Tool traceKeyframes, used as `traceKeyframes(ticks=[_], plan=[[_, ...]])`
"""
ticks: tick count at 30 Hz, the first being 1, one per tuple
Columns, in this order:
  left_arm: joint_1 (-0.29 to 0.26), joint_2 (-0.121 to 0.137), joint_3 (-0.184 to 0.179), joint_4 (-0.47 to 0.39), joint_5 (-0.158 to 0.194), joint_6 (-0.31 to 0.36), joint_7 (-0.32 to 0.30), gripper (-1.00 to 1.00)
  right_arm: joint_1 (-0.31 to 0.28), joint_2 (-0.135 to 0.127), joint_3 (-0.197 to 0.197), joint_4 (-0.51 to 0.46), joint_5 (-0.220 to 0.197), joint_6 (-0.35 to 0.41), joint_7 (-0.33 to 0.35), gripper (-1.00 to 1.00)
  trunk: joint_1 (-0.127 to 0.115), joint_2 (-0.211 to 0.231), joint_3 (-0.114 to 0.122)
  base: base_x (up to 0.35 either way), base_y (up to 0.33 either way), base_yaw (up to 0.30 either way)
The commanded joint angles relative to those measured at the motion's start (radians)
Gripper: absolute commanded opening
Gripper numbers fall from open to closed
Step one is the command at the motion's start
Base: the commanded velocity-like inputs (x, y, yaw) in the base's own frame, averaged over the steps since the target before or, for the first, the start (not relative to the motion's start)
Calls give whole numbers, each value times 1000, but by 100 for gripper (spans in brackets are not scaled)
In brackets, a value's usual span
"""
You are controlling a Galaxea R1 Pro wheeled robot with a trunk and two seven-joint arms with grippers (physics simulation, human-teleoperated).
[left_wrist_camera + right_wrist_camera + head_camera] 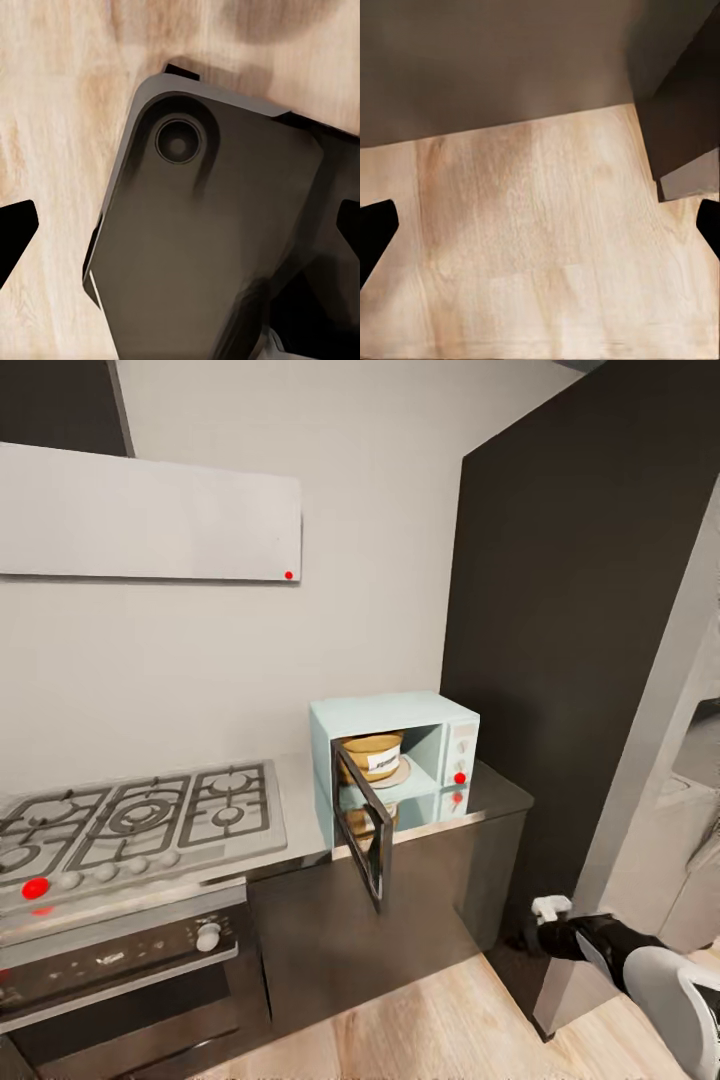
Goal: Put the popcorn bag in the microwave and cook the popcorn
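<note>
Grey countertop [300, 800] carries the mint microwave [400, 712], door [362, 830] swung open, popcorn bag [372, 754] inside. Left gripper [180, 229] and right gripper [540, 229] both hang spread apart, empty, over wooden floor [540, 262].

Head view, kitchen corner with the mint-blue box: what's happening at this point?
The small tan cloth popcorn bag with its white label sits inside the boxy pale mint-blue microwave on the glossy grey countertop. The microwave's dark-framed glass door hangs open. Nothing is held: in both wrist views the jaws stand apart and empty. The right arm is low, beside the dark cabinets. Judging by this, closing the door and heating remain.
</note>
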Motion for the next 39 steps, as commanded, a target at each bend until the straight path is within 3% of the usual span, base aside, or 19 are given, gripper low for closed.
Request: traceKeyframes(ticks=[1,3,5,7,9,11,14,24,27,29,31,34,35,39], plan=[[0,0,1,-1,3,-1,1,100,3,3,-11,26,11,-11,-24,100,0,-1,-1,-22,0,0],[0,0,2,-1,3,-1,1,100,53,12,-11,55,15,-34,-90,100,0,-1,-1,-9,0,0],[0,-1,2,-1,3,-1,1,100,156,22,-11,65,18,-47,-144,100,0,-1,-1,-2,0,0],[0,0,2,-1,4,-1,1,100,251,51,-11,68,18,-75,-199,100,0,-1,-1,0,0,0],[0,-1,2,-1,4,-1,1,100,297,63,-11,68,17,-117,-224,100,0,-1,-1,0,0,0],[0,0,2,-1,4,-1,1,100,387,79,-12,69,15,-150,-243,100,0,-1,-1,0,0,0],[0,0,3,-2,4,-1,1,100,435,93,-13,69,14,-156,-257,100,0,-1,-1,0,0,0],[0,-14,-9,-46,-9,2,-2,100,597,99,-15,70,12,-178,-268,100,0,-1,-1,0,0,0],[0,-29,-12,-194,-11,24,5,100,603,100,-15,70,12,-201,-268,100,0,-1,-1,0,0,0],[0,-32,-20,-343,-14,103,7,100,604,100,-15,70,13,-208,-268,100,0,-1,-1,0,0,0],[0,-24,-24,-611,-37,317,8,100,604,98,-15,70,13,-210,-268,100,0,-1,-1,0,0,0],[-6,-20,-24,-846,-87,485,6,100,604,97,-15,70,13,-210,-268,100,0,-1,-1,0,0,0],[-41,-20,-24,-966,-111,564,3,100,604,96,-15,69,14,-211,-268,100,0,-1,-1,0,0,0],[-153,-20,-24,-1101,-121,696,1,100,604,94,-15,69,15,-211,-268,100,0,-1,-1,0,0,0]])
